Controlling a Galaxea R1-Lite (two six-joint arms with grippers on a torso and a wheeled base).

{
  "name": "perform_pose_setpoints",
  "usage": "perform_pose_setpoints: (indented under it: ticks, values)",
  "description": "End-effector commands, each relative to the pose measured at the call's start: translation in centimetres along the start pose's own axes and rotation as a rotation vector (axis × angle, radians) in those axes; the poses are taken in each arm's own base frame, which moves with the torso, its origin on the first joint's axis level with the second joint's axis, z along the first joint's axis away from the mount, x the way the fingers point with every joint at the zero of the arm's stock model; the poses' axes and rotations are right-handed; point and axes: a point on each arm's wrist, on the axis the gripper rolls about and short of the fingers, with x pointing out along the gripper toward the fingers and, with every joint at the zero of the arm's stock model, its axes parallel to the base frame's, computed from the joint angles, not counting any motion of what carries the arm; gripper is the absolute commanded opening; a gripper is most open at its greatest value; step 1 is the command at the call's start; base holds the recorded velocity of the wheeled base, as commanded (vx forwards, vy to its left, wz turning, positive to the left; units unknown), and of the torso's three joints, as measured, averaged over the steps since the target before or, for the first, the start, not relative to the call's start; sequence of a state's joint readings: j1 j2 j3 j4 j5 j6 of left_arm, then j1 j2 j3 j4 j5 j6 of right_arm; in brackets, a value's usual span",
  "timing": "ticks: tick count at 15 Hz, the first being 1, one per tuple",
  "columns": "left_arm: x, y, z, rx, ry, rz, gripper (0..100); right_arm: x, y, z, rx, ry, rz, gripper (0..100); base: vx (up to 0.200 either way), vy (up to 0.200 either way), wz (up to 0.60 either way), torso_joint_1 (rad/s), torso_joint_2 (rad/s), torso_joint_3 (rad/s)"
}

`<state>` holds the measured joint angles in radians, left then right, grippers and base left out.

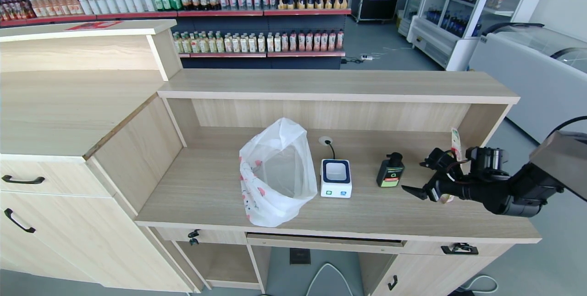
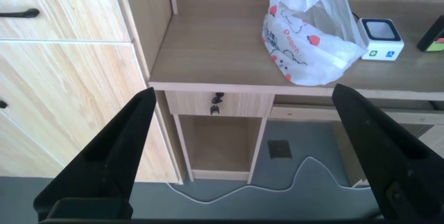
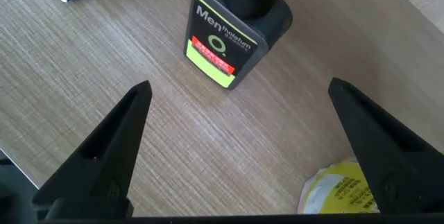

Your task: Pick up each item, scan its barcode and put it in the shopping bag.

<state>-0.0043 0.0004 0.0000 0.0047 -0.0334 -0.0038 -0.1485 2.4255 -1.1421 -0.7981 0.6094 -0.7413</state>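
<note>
Pump bottle (image 1: pixel 390 172) looks like the item up for grabs. It stands upright on the counter (image 1: pixel 367 213), just right of the scanner (image 1: pixel 336 177). The right gripper (image 1: pixel 415 176) hovers near it with fingers spread wide and nothing in them.

In the right wrist view the bottle sits ahead of the gap, not yet between the fingers. I'd push forward, centre on the body below the pump head and close low (top-heavy things tip easily).

Watch the yellow packet (image 3: pixel 340 186) just beside one finger, since it could get nudged or pinched along. The shopping bag (image 1: pixel 275 176) stands open on the scanner's other side, so the carry passes the scanner anyway. The left gripper (image 2: pixel 243 96) hangs spread and empty off the counter's front, well apart from it all.
</note>
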Motion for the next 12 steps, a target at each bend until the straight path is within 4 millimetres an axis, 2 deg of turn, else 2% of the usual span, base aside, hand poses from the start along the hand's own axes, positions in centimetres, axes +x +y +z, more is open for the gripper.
perform_pose_setpoints:
  ticks: [1, 6, 10, 11, 12]
  values:
    - [0.0, 0.0, 0.0, -0.001, 0.001, -0.001, 100, 1.2, 0.2, -0.4, -0.003, -0.008, 0.015, 100, 0.000, 0.000, 0.00, 0.000, 0.00, 0.000]
    - [0.0, 0.0, 0.0, -0.001, 0.001, -0.001, 100, 2.4, 1.6, 0.1, -0.007, -0.032, 0.072, 100, 0.000, 0.000, 0.00, 0.000, 0.00, 0.000]
    - [0.0, 0.0, 0.0, -0.001, 0.001, -0.001, 100, 2.7, 1.8, 0.1, -0.007, -0.035, 0.080, 100, 0.000, 0.000, 0.00, 0.000, 0.00, 0.000]
    - [0.0, 0.0, 0.0, -0.001, 0.001, -0.001, 100, 2.7, 1.9, -0.1, -0.005, -0.033, 0.084, 0, 0.000, 0.000, 0.00, 0.000, 0.00, 0.000]
    - [0.0, 0.0, 0.0, -0.001, 0.001, -0.001, 100, 2.8, 2.1, -0.1, -0.004, -0.031, 0.089, 0, 0.000, 0.000, 0.00, 0.000, 0.00, 0.000]
